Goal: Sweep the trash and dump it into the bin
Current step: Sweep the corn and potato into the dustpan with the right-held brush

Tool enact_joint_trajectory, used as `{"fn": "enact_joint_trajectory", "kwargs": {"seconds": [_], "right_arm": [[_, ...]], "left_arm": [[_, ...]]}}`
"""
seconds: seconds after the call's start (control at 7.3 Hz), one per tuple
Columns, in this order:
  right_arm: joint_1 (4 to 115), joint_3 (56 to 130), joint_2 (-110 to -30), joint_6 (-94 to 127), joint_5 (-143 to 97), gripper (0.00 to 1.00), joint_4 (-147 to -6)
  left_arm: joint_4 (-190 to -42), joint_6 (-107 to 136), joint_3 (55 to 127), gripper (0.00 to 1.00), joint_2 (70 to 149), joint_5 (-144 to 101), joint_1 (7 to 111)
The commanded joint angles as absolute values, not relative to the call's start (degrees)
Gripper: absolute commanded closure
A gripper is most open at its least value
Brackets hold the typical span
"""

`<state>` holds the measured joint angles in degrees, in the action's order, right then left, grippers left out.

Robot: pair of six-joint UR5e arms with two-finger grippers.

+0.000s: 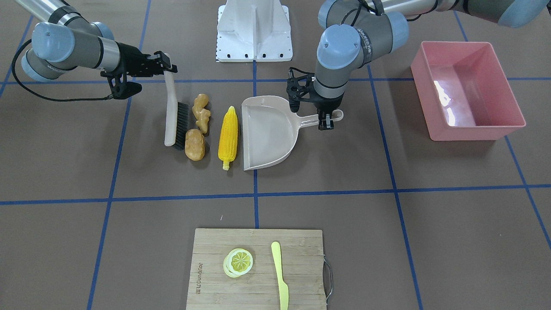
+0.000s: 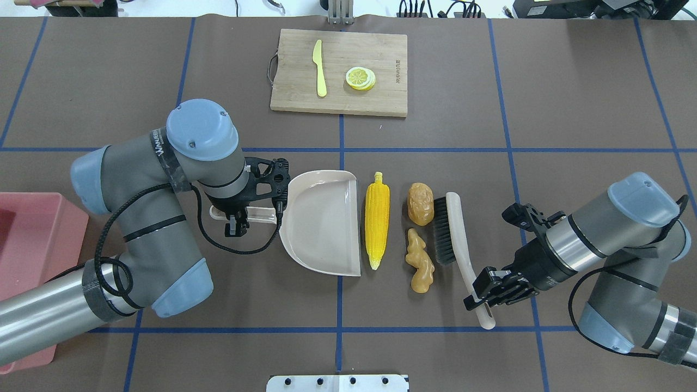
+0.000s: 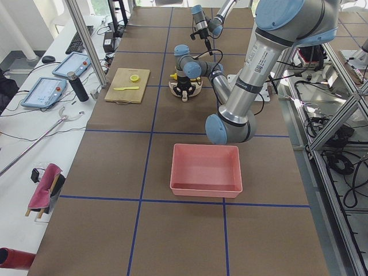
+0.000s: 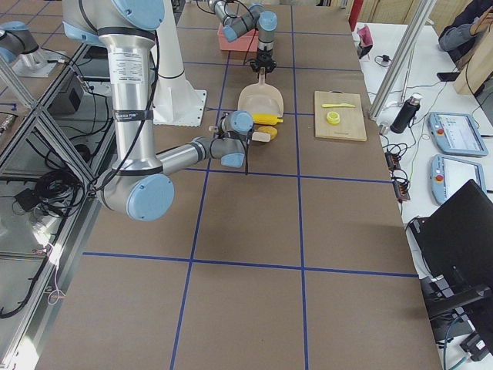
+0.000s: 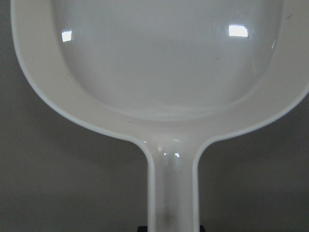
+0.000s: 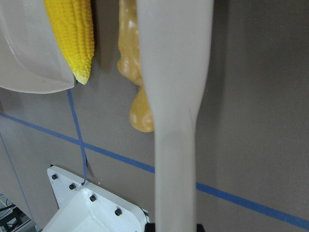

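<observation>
Nearest the robot's base, the right gripper [image 2: 480, 298] is clamped on the handle end of the long cream plastic hand brush [image 2: 456, 218], whose dark bristles [image 2: 442, 231] face the trash. The left gripper [image 2: 237, 220] is closed on the handle of the beige plastic dustpan [image 2: 326, 218], which lies flat with its open lip towards the brush.

Between the two tools lie the knobbly tan ginger root [image 2: 420, 267] and the oval brown potato [image 2: 420, 203], both against or just beside the bristles. The yellow corn cob [image 2: 377, 218] lies parallel to the lip, just short of it.

The sweep should probably go straight sideways, with the brush kept parallel to the lip and its bristles down on the table. The pan needs holding firmly so the corn rides in rather than shoving it back. The ginger's near end reaches past the pan's near corner and may slip by.

At the robot's far left, the pink rectangular plastic tub [image 1: 478, 132] stands well apart, with no trash in it. Farthest away, a wooden cutting board [image 2: 294, 65] carries a lemon slice [image 2: 360, 78] and a pale yellow knife [image 2: 319, 68].
</observation>
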<state>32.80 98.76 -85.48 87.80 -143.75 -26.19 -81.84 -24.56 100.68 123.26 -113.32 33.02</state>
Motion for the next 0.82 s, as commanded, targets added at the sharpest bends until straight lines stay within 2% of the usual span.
{"fn": "enact_joint_trajectory", "kwargs": {"seconds": [0.0, 0.68], "right_arm": [[31.6, 95.9, -81.8, 88.0, -142.7, 1.0, -26.3], [27.5, 93.3, -69.8, 91.7, -137.3, 1.0, -35.0]], "left_arm": [[-81.8, -24.6, 100.6, 1.0, 123.2, -113.3, 32.5], [-81.8, -24.6, 100.6, 1.0, 123.1, -113.3, 32.5]]}}
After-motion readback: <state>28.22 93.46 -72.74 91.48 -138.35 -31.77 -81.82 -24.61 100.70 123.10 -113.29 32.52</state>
